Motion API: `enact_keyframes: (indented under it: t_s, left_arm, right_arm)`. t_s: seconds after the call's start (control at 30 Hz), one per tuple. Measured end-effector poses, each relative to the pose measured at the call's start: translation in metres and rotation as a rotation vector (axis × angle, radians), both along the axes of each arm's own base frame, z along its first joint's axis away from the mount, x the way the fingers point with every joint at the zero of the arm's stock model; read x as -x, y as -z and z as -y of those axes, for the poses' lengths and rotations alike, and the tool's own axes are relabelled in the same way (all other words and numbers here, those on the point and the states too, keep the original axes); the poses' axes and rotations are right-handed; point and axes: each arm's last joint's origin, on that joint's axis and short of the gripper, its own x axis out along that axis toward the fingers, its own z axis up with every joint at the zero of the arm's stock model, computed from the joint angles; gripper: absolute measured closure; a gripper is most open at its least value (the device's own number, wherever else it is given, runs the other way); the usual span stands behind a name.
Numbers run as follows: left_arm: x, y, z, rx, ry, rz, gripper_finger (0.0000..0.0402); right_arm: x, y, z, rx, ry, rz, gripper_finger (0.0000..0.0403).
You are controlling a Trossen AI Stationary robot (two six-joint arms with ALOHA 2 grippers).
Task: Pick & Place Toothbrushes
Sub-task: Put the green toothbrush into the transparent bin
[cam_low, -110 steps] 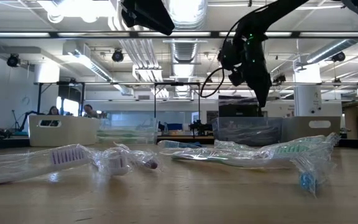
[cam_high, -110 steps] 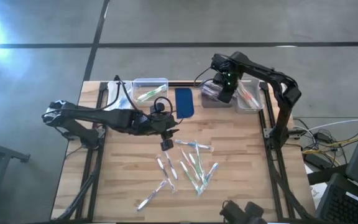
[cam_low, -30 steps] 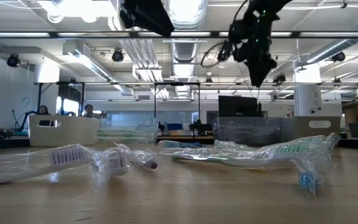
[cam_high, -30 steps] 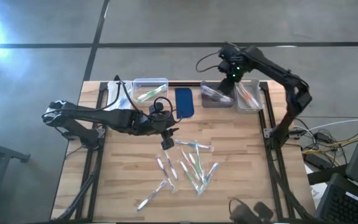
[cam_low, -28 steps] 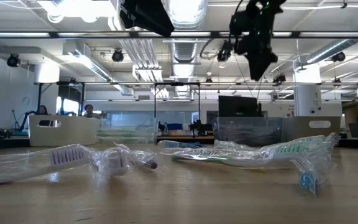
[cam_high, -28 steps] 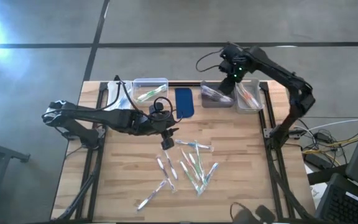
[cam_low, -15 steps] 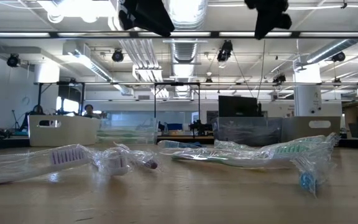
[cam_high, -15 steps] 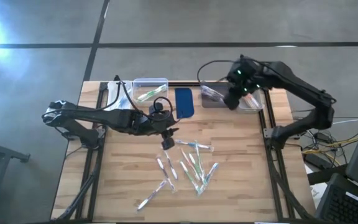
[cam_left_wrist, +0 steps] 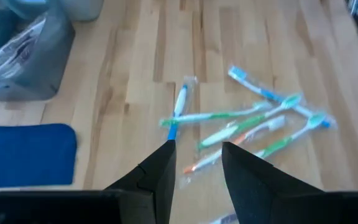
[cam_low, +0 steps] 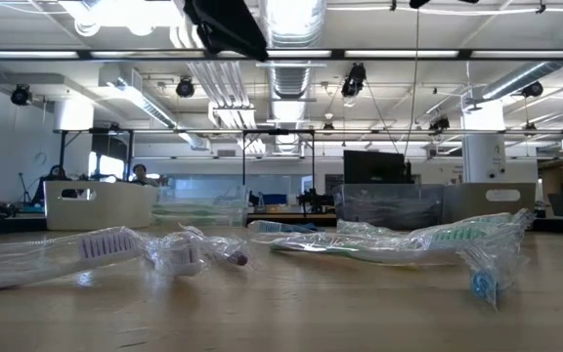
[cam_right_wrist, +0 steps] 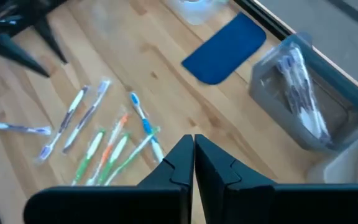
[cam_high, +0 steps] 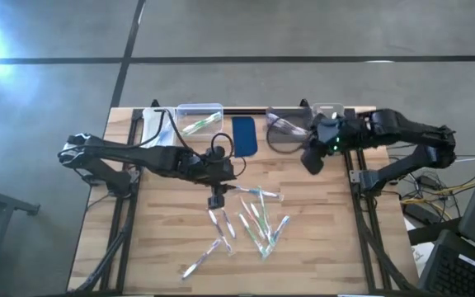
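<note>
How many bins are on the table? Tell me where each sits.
4, along the far edge: white bin at left, clear bin beside it, grey bin past the blue pad, another clear bin partly under the right arm.

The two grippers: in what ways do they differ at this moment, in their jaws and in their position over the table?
The left gripper has its fingers apart, while the right gripper has its fingers closed together. The left gripper is above the loose toothbrushes near the table's middle; the right gripper is near the grey bin, away from that pile. Both are empty and hang above the wooden table.
</note>
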Motion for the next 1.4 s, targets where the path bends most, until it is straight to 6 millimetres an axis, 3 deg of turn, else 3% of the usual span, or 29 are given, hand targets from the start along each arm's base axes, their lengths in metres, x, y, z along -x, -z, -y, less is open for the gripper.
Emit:
enact_keyframes:
  t_s: [0.2, 0.33, 0.53, 0.8, 1.0, 1.4]
  left_arm:
    - [0.006, 0.005, -0.001, -0.018, 0.009, -0.083, 0.0266]
    - [0.008, 0.007, -0.001, 0.037, -0.048, -0.104, 0.0266]
    - [0.013, 0.01, -0.001, 0.119, -0.147, -0.155, 0.0266]
    - [0.03, 0.002, -0.002, 0.18, -0.223, -0.188, 0.0266]
    - [0.052, -0.021, -0.007, 0.157, -0.266, -0.095, 0.0266]
    - [0.081, -0.047, -0.013, 0.116, -0.328, 0.04, 0.0266]
  right_arm:
    - [-0.028, 0.01, -0.026, 0.098, -0.2, -0.022, 0.0394]
    - [-0.05, 0.028, -0.035, 0.271, -0.514, -0.169, 0.0394]
    - [-0.084, 0.063, -0.04, 0.538, -1.022, -0.434, 0.0394]
    - [-0.128, 0.118, -0.039, 0.68, -1.476, -0.682, 0.0394]
    - [-0.146, 0.149, -0.043, 0.609, -1.586, -0.706, 0.0383]
    - [-0.171, 0.181, -0.047, 0.655, -1.763, -0.673, 0.0276]
